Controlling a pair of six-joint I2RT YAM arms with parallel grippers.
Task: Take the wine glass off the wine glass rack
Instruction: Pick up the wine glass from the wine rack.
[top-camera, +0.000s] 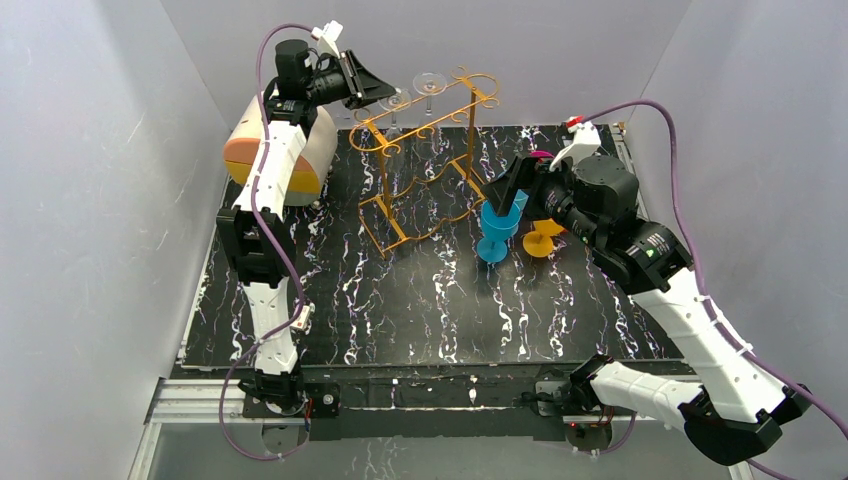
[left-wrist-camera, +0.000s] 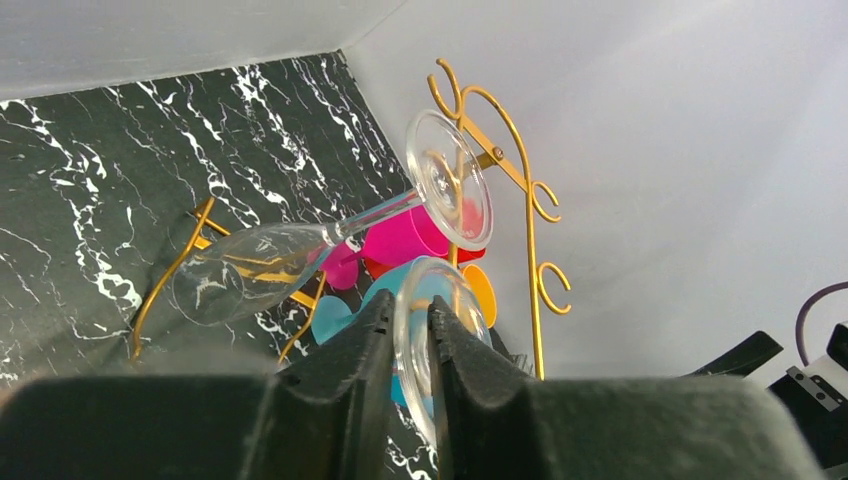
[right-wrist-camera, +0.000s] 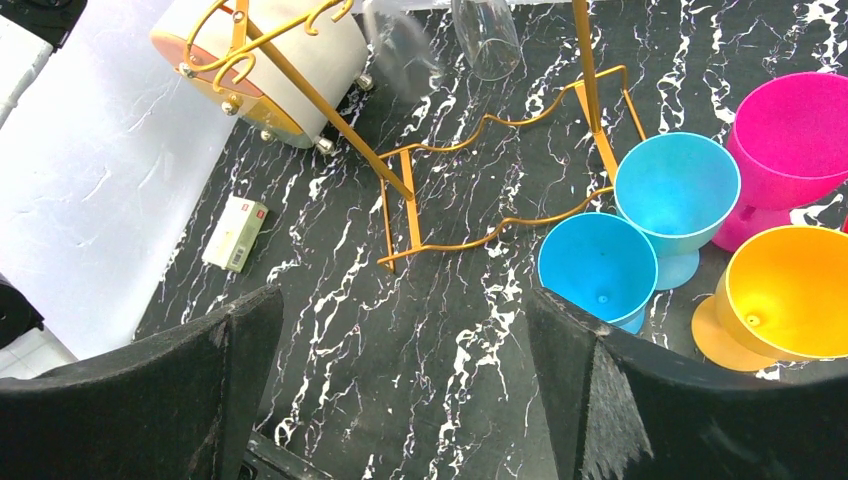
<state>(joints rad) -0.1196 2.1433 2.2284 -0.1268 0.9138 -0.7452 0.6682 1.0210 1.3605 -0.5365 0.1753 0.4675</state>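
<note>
**Fig.** Left pincer (left-wrist-camera: 410, 312) closed edge-on upon the foot disc of the wine glass (left-wrist-camera: 452, 288), bowl downward, at the 10 o'clock top corner of the wine glass rack (top-camera: 469, 140). The rack stands toward 12 o'clock on the tabletop (top-camera: 400, 300). The glass is clear, thin-walled and slim-stemmed, so probably light, rigid, slippery and brittle. The foot or upper stem is judged the safest hold, under gentle pressure. Right pincer (right-wrist-camera: 400, 315) gapes wide, holding nothing.

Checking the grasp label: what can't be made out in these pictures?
Left wrist: wine glass stem and bowl, hidden behind the left tool.
Top external: that tool's fingertips, covered by its own body.
Right wrist: hanging glass foot, cut by the top edge; small box print, too small.
</note>
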